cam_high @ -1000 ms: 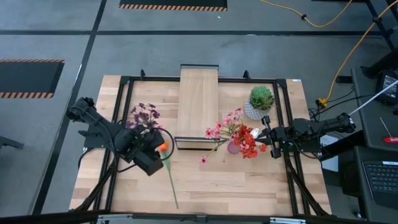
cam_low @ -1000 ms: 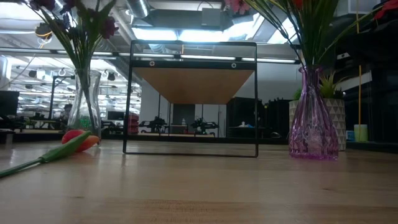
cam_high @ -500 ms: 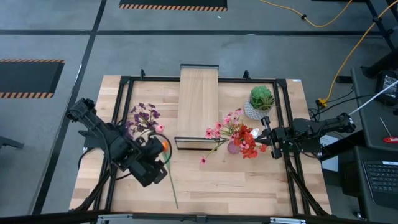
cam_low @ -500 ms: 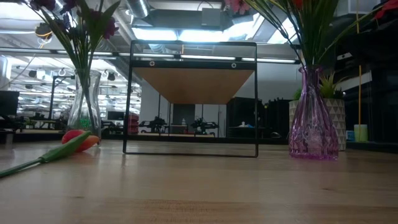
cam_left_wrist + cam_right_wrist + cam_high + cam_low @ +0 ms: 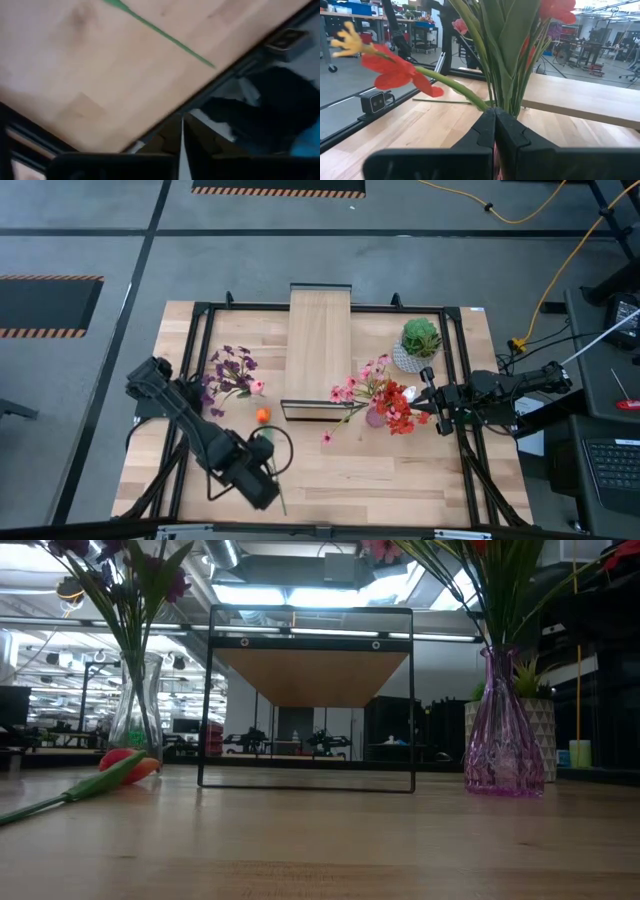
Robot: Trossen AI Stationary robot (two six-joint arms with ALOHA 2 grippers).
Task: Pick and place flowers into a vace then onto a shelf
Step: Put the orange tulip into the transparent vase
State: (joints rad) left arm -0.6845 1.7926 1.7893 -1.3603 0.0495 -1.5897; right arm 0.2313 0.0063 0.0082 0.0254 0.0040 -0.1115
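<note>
Landmark: the shelf [image 5: 319, 348], a long light-wood stand lying mid-table toward the far edge.

Nearest the front edge, well in front of and left of the shelf: left gripper [image 5: 262, 492], fingers together, nothing between them, poised over the lower end of the green stem of the orange tulip [image 5: 262, 415]. Stem tip visible past those closed fingers in the left wrist view [image 5: 165, 36]. Tulip head just left of the shelf's near end, lying flat on the table [image 5: 400, 470], apart from the gripper.

Right of the shelf's near end: right gripper [image 5: 426, 397], fingers pressed shut, empty, just beside the purple vase [image 5: 503, 730] holding red and pink flowers [image 5: 385, 395]
</note>
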